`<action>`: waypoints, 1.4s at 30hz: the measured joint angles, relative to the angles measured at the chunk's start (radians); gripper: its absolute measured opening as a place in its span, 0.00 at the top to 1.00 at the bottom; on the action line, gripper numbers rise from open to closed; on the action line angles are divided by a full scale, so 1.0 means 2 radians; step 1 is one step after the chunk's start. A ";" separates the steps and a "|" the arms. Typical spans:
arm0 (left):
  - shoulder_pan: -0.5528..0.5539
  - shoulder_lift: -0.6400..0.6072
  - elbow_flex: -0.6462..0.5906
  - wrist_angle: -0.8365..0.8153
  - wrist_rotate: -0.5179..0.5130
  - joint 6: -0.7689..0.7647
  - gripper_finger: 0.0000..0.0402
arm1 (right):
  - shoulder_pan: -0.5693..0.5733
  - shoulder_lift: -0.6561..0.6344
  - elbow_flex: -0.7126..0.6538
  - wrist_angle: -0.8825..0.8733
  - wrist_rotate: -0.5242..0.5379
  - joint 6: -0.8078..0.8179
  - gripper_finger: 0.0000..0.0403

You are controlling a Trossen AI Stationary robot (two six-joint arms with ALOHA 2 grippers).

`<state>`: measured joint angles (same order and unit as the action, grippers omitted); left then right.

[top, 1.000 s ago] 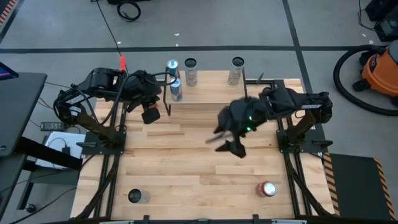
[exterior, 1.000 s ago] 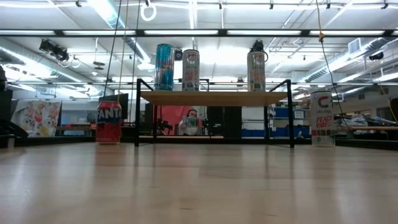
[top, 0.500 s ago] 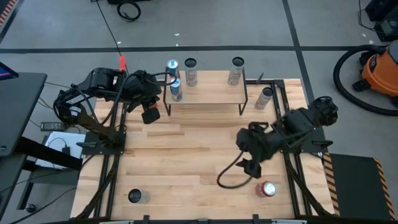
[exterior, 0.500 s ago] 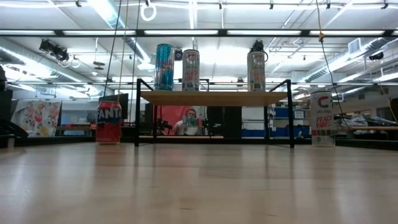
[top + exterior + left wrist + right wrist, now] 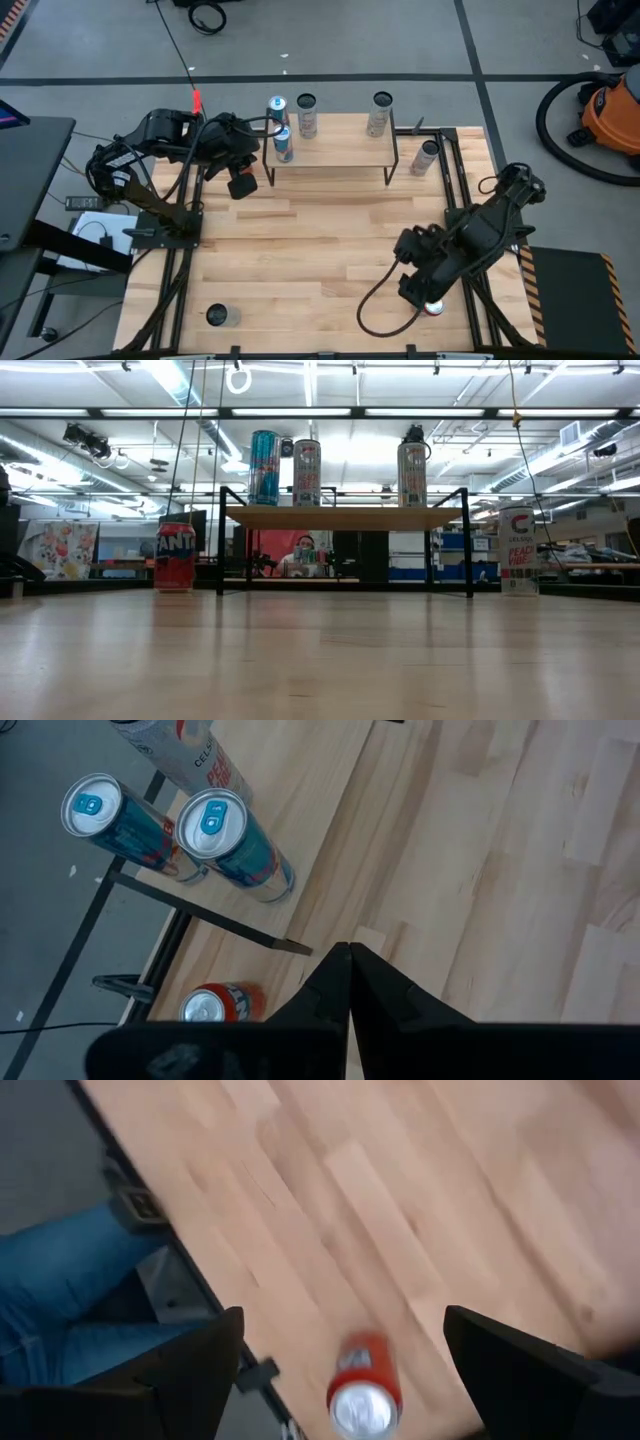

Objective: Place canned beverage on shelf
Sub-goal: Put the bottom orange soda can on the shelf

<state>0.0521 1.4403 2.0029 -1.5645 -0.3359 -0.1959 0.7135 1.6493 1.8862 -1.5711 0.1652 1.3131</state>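
Red can point(image 5: 433, 307) now sits under the right gripper point(image 5: 421, 293), which moved nearer

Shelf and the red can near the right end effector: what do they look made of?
Shelf: pale wood board, matte with visible grain, on thin black legs, probably metal. Red can: likely aluminium, with a shiny silver top and printed red wall.

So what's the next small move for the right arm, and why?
Probably lower the right gripper around the red can and close. Its jaws stand open above that can, which stands upright near the table's front edge, not yet gripped. The shelf has a free stretch between its cans. The left gripper waits shut beside the shelf.
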 joint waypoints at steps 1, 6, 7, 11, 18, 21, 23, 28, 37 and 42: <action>0.000 0.000 0.000 0.000 0.000 0.000 0.98 | 0.004 0.000 -0.013 -0.001 -0.007 0.016 0.12; 0.000 0.000 0.000 0.000 0.000 0.000 0.98 | 0.024 0.000 -0.069 0.000 -0.036 0.071 0.12; 0.000 0.000 0.000 0.000 0.000 0.002 0.98 | 0.028 0.000 -0.080 0.000 -0.040 0.082 0.12; 0.000 0.000 0.000 0.000 0.000 0.003 0.98 | 0.051 0.000 -0.119 0.002 -0.046 0.138 0.12; 0.000 0.000 0.000 0.002 0.000 0.004 0.98 | 0.092 0.000 -0.173 0.045 -0.084 0.217 0.12; 0.000 0.000 0.000 0.002 0.000 0.004 0.98 | 0.105 0.001 -0.194 0.099 -0.084 0.234 0.12; 0.000 0.000 0.000 0.002 0.000 0.004 0.98 | 0.111 0.001 -0.206 0.120 -0.084 0.245 0.12; 0.000 0.000 0.000 0.002 0.000 0.004 0.98 | 0.123 0.001 -0.232 0.135 -0.084 0.279 0.12; 0.000 0.000 0.000 0.002 0.000 0.004 0.98 | 0.135 0.000 -0.260 0.179 -0.079 0.303 0.12; 0.000 0.000 0.000 0.002 0.000 0.004 0.98 | 0.135 -0.002 -0.280 0.190 -0.084 0.304 0.12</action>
<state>0.0521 1.4403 2.0029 -1.5597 -0.3359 -0.1879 0.9844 1.6461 1.3254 -1.1919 -0.0029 1.9221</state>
